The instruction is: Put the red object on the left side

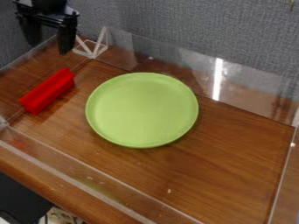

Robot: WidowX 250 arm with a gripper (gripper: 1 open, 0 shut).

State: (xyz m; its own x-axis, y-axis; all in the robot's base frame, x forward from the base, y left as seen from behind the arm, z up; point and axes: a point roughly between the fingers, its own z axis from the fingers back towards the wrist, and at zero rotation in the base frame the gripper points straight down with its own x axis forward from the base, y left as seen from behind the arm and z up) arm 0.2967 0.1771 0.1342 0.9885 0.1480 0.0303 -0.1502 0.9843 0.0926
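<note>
The claw (48,39) is raised above the far left corner of the worktop (222,166), clear of the block; its opening is too dark to determine, and no held item can be made out. Beneath it and nearer the camera, the red block (48,91) lies flat, left of the green plate (142,110) and apart from it. Judged light, fairly stiff and possibly slick, it is best gripped mid-length across its narrow sides.
</note>
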